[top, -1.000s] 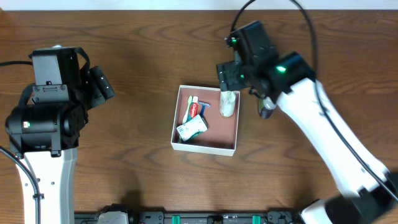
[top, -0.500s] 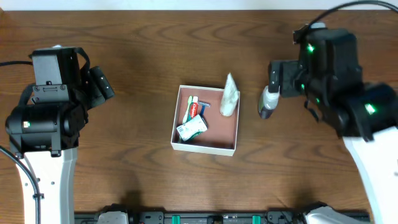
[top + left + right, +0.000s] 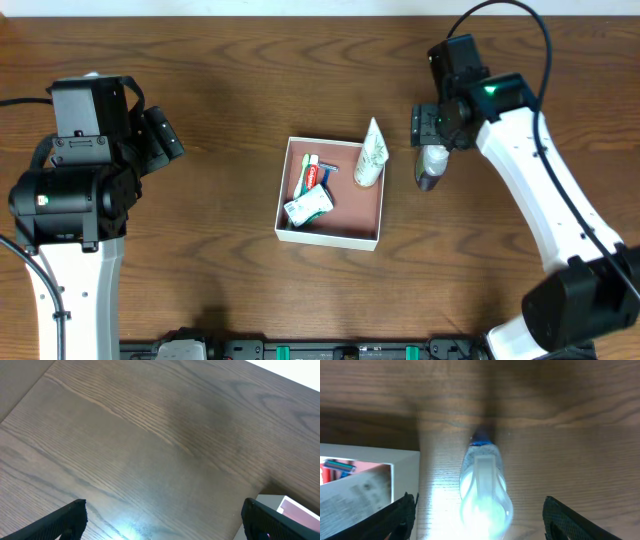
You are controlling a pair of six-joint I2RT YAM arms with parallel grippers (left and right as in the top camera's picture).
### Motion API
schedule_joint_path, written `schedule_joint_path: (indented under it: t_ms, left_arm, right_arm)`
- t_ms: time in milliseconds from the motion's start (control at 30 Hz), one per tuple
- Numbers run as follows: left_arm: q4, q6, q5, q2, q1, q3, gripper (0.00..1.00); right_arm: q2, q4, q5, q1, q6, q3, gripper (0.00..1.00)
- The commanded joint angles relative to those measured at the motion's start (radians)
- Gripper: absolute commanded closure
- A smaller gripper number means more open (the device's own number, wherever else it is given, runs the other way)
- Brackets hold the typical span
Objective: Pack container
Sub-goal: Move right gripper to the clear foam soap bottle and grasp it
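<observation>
Black fingers of the right gripper (image 3: 482,519) are seen spread wide at the lower corners of the right wrist view, with nothing held between them. A small clear bottle (image 3: 483,485) with a whitish cap is framed in the gap and appears to stand on the wooden table (image 3: 570,420). In the overhead view this bottle (image 3: 431,166) is found just right of the container (image 3: 327,238), which sits at the centre of the frame. A few toiletries (image 3: 312,190) are gathered in the container's left half, and a white tube (image 3: 370,155) is propped across its upper right corner. The step in hand is judged to be the lining-up for a pick of the bottle. A straight descent, a closing across the narrow body and a carry leftward over the white wall to the bare pink floor are called for next, with the tube to be avoided. At the left of the frame the left gripper (image 3: 172,522) is held open and idle.
</observation>
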Motion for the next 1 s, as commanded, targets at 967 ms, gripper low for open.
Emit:
schedule_joint_path:
  t_ms: [967]
  left_arm:
    - [-0.002, 0.005, -0.016, 0.0, 0.006, 0.009, 0.02]
  right_arm:
    - [0.116, 0.07, -0.095, -0.064, 0.019, -0.092, 0.4]
